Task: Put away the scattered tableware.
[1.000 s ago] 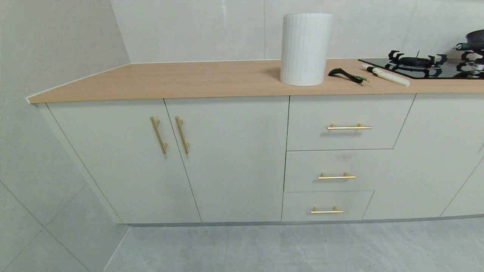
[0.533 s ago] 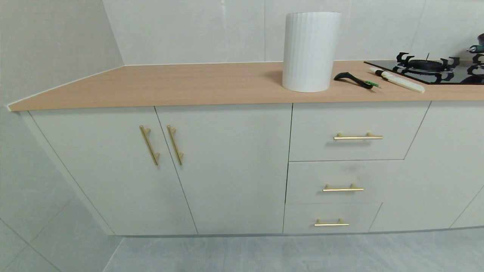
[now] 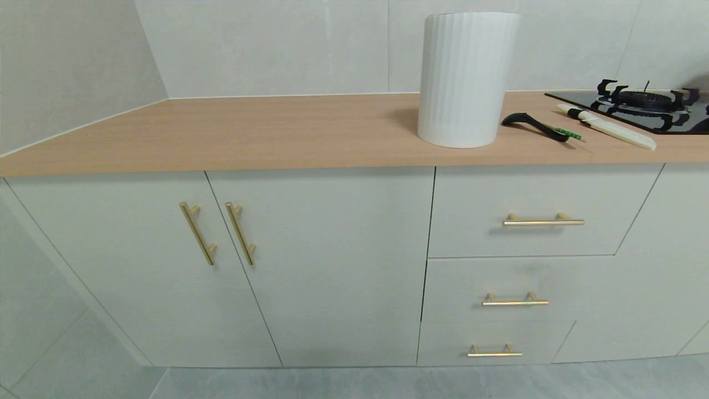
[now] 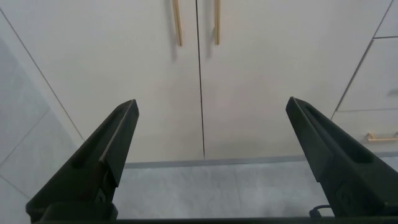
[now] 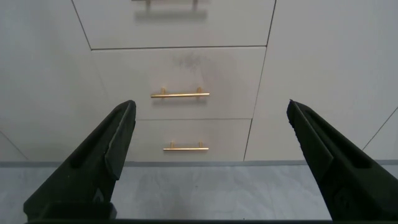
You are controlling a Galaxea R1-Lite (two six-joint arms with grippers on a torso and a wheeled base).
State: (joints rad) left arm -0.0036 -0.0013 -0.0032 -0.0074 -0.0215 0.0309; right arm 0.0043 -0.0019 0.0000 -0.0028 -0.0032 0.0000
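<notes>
On the wooden countertop [image 3: 249, 133] stands a tall white ribbed holder [image 3: 464, 80]. To its right lie a black-handled utensil [image 3: 534, 126] and a white knife [image 3: 606, 126] near the stove. My left gripper [image 4: 208, 112] is open, held low before the two cabinet doors [image 4: 199, 87]. My right gripper [image 5: 208, 115] is open too, low in front of the lower drawers [image 5: 180, 81]. Neither holds anything.
A black gas stove [image 3: 645, 105] sits at the countertop's right end. Below are two doors with gold handles [image 3: 219, 233] and three drawers with gold handles [image 3: 543, 221]. A tiled wall closes the left side, and grey floor [image 3: 332, 382] lies in front.
The whole head view has shifted: the cabinet and countertop now look larger and sit lower and spread further outward, so the camera has come closer. The tableware has not moved.
</notes>
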